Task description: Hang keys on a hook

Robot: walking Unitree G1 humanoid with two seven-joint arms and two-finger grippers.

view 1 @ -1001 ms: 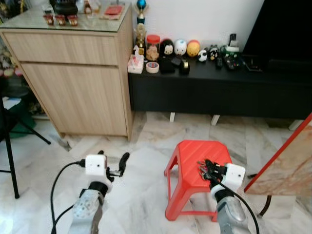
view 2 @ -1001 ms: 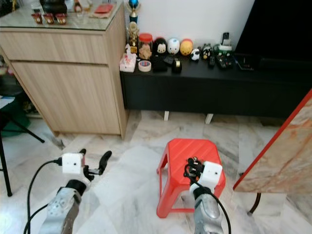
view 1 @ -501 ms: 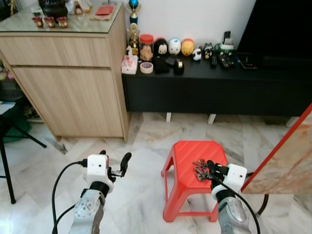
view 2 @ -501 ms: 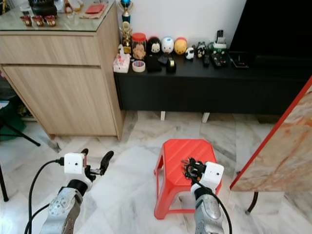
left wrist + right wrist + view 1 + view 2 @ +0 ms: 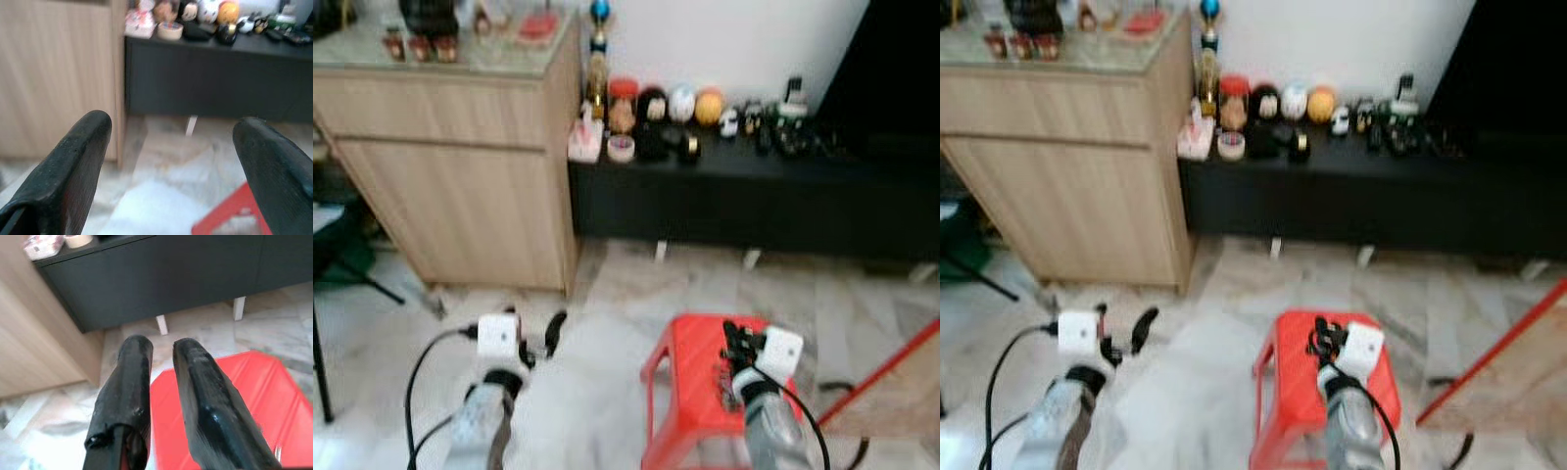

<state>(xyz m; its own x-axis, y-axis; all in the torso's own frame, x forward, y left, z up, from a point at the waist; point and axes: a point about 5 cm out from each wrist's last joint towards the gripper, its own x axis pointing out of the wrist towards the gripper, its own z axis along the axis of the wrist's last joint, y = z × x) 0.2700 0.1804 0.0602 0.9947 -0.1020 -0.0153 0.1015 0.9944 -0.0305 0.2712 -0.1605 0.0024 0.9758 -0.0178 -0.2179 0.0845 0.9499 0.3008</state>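
The right claw point(image 5: 736, 345) hangs over the red plastic stool point(image 5: 690, 392); the left head view shows a bunch of keys point(image 5: 732, 364) on the stool beneath it, blurred, and the right wrist view shows the fingers point(image 5: 128, 396) nearly closed with a narrow gap and no keys between the tips, so it grips nothing. The left claw point(image 5: 171, 161) is spread wide and empty above the pale marble floor point(image 5: 587, 294). Beyond stand a light wooden cabinet point(image 5: 460, 186) and a low black worktop point(image 5: 754, 186) carrying round figurines
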